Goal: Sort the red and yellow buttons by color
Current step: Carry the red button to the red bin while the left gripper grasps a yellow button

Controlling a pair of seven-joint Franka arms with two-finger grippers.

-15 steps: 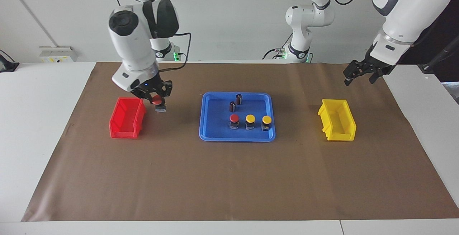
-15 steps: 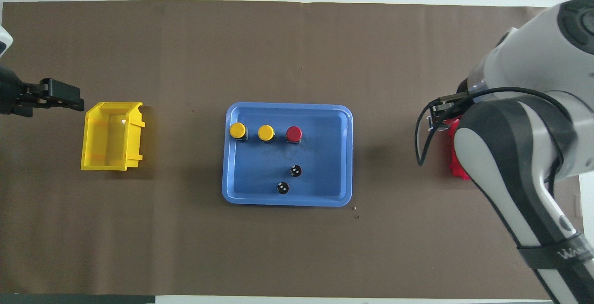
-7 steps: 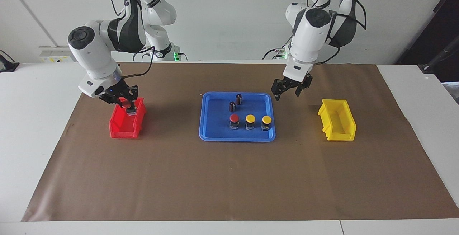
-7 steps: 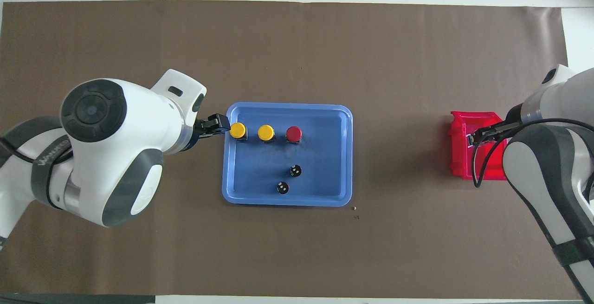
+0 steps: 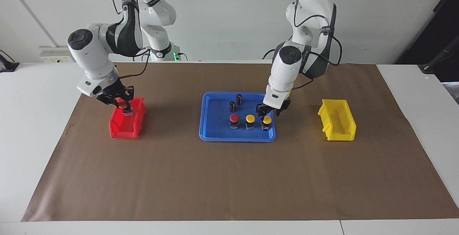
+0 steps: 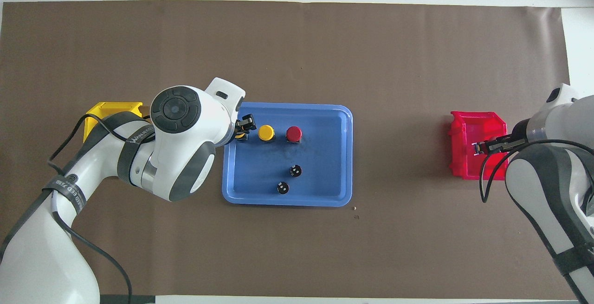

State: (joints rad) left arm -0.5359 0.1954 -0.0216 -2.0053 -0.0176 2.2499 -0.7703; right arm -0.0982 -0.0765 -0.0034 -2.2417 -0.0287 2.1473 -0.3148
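Observation:
One red button [image 5: 124, 104] hangs over the red bin [image 5: 122, 130], with my right gripper [image 5: 124, 106] shut on it. In the blue tray [image 5: 215, 137] stand a red button [image 5: 233, 118] and two yellow buttons [image 5: 250, 119] in a row. My left gripper [image 5: 267, 113] is open just above the yellow button [image 5: 266, 120] at the tray's left-arm end, its fingers either side of the cap. In the overhead view the left gripper [image 6: 242, 130] hides most of that yellow button [image 6: 238, 135], and the right gripper [image 6: 477, 146] sits over the red bin [image 6: 459, 155].
Two small dark cylinders [image 5: 235, 103] with white-dotted black tops stand in the tray, nearer to the robots than the buttons. A yellow bin [image 5: 337, 124] sits on the brown mat toward the left arm's end. The left arm covers most of the yellow bin [image 6: 109, 108] from overhead.
My right gripper carried the red button from beside the red bin to over it. My left arm swung in from past the yellow bin and came down over the end yellow button, jaws narrowing.

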